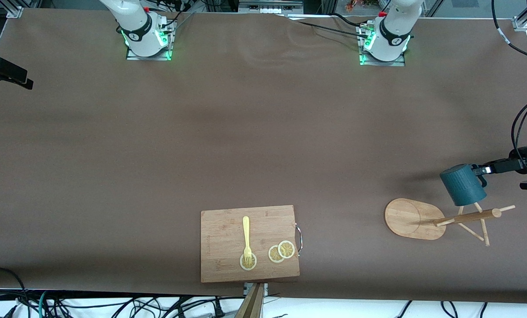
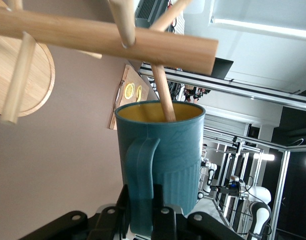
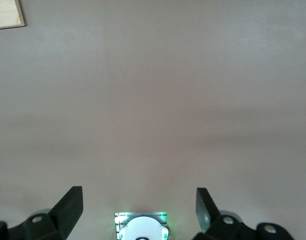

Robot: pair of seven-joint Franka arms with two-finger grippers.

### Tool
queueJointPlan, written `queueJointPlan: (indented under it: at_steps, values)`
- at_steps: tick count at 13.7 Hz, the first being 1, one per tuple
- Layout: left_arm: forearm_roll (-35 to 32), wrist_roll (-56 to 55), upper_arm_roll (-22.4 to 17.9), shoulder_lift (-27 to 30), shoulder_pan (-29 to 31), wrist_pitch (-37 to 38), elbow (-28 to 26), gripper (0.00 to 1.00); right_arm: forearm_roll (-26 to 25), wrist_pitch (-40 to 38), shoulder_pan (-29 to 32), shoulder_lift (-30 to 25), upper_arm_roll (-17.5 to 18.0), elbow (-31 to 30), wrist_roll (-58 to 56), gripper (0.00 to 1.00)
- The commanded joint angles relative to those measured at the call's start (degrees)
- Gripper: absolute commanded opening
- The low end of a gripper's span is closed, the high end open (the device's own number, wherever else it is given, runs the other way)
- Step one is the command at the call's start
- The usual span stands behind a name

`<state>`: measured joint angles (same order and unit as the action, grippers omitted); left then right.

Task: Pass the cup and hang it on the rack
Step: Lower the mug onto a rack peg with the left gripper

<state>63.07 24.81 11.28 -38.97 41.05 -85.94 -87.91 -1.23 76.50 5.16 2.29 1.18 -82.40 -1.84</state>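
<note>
The dark teal cup (image 1: 463, 184) hangs in the air, mouth tilted down over the rack, at the left arm's end of the table. My left gripper (image 1: 484, 169) is shut on the cup's handle (image 2: 141, 165). In the left wrist view the cup (image 2: 178, 145) shows its yellowish inside, and a thin rack peg (image 2: 163, 95) reaches into its mouth. The bamboo rack (image 1: 466, 217) stands on its oval base (image 1: 407, 218) with a central post (image 2: 93, 37) and dowel pegs. My right gripper (image 3: 138, 205) is open and empty high over bare table near its own base; it shows at the left edge of the front view.
A rectangular wooden cutting board (image 1: 250, 243) lies near the front camera's edge, with a yellow fork (image 1: 246, 236) and lemon slices (image 1: 281, 252) on it. My black right gripper hangs at the right arm's end. Cables (image 1: 517, 128) hang at the left arm's end.
</note>
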Motion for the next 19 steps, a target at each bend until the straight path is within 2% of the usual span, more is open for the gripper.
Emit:
queueJointPlan:
  at_steps: [1,6,12,13,14,15,19]
  values:
    - [0.9,-3.8,-0.2,-2.4,-0.4,0.3,4.6,0.00,1.1,0.3,0.6,-0.4,0.1,-0.1,-1.1,1.00]
    - [1.0,-8.1,-0.1,-2.5,-0.4,-1.7,4.8,0.00,1.0,0.3,0.6,-0.4,0.1,-0.1,-1.1,1.00]
    - [0.4,-7.4,-0.3,-3.4,-0.4,-6.1,4.8,0.00,1.0,0.3,0.6,-0.4,0.1,-0.1,-1.1,1.00]
    - [0.2,-7.3,-0.3,-3.4,-0.4,-6.5,4.8,0.12,1.0,0.3,0.6,-0.4,0.1,-0.1,-1.1,1.00]
    - [0.2,-7.3,-0.5,-3.4,-0.4,-6.8,4.8,0.40,1.1,0.3,0.6,-0.4,0.1,-0.1,-1.1,1.00]
    - [0.0,-7.3,-0.5,-3.3,-0.4,-7.1,4.8,0.99,1.0,0.3,0.6,-0.4,0.1,-0.1,-1.1,1.00]
    - [-1.7,-7.8,-0.7,-3.0,-0.3,-7.0,5.9,1.00,1.1,0.3,0.6,-0.4,0.1,-0.1,-1.1,1.00]
